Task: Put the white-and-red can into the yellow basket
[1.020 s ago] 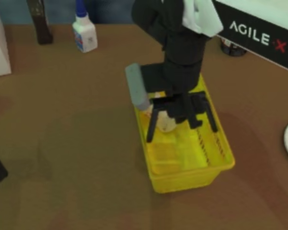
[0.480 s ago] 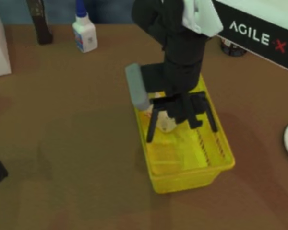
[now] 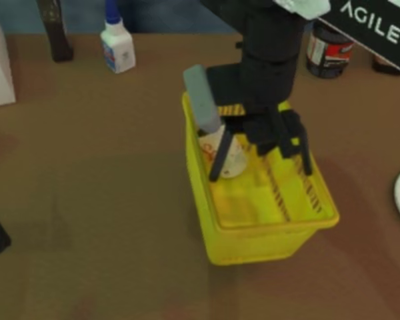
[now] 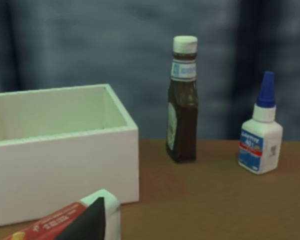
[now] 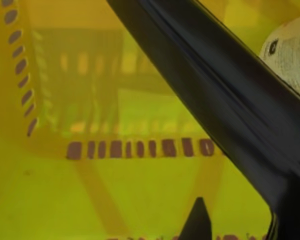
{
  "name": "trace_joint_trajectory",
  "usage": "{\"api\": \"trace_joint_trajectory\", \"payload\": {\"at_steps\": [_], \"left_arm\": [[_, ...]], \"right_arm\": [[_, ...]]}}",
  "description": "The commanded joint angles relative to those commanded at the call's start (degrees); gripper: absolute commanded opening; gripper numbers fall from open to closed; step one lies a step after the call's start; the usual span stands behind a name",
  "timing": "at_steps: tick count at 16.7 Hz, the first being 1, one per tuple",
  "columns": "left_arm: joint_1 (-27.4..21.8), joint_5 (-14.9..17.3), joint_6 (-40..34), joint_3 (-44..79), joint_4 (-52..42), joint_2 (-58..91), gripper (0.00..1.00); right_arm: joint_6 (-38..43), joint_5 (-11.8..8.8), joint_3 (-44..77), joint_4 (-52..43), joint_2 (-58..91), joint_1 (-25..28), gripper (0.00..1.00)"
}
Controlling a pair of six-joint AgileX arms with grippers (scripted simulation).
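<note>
Can in basket; right arm over it.

The yellow basket (image 3: 257,220) sits mid-table, the right gripper (image 3: 270,137) low over its far end, apparently moving the basket by the handle; its fingers' state cannot be told. The white-and-red can (image 3: 228,155) lies inside, under the handle (image 3: 217,157). Left arm parked at the table's left.

Yellow basket (image 3: 267,240) – dark slots, dark handle (image 3: 217,157); can (image 3: 230,153) – white, red print
</note>
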Motion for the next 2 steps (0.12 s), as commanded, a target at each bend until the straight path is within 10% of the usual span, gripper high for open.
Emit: {"api": "trace_joint_trajectory", "payload": {"at_steps": [2], "left_arm": [[0.0, 0.0, 0.0, 0.0, 0.0, 0.0, 1.00]], "right_arm": [[-0.2, 0.0, 0.9, -0.9, -0.2, -0.2, 0.00]]}}
